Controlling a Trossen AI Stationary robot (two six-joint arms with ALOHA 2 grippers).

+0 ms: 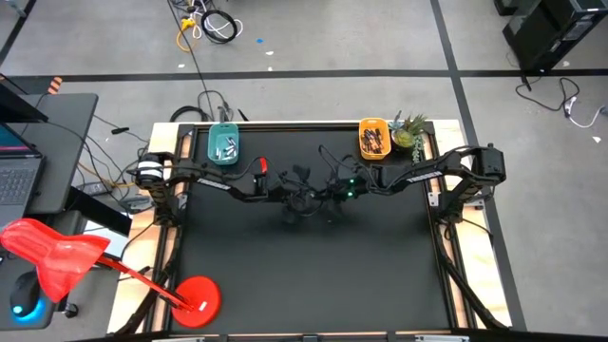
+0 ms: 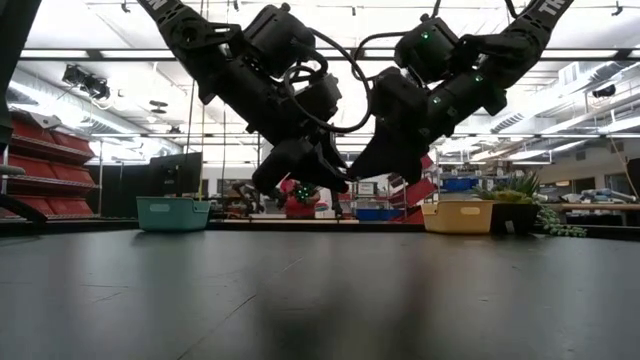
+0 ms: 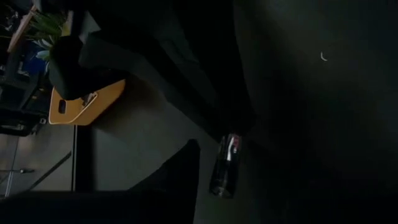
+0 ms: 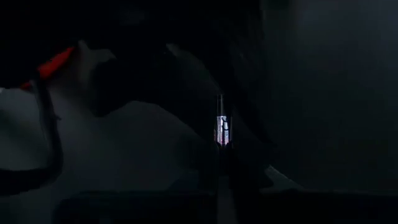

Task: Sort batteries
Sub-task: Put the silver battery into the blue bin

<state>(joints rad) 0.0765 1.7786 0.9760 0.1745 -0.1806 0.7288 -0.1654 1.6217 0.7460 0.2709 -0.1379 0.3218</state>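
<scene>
Dark battery [image 3: 226, 165] pinched in right gripper [image 1: 328, 193], clamped above tabletop centre toward the back edge; left gripper [image 1: 302, 198] alongside, closure indeterminate; misaligned handover risks dropping it.

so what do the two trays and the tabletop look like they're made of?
Teal tray: looks like moulded plastic, matte, uniform colour, thin walls. Yellow tray: likely the same. Tabletop: black, matte, only a faint sheen in the low view; possibly a mat or laminate, can't tell.
</scene>
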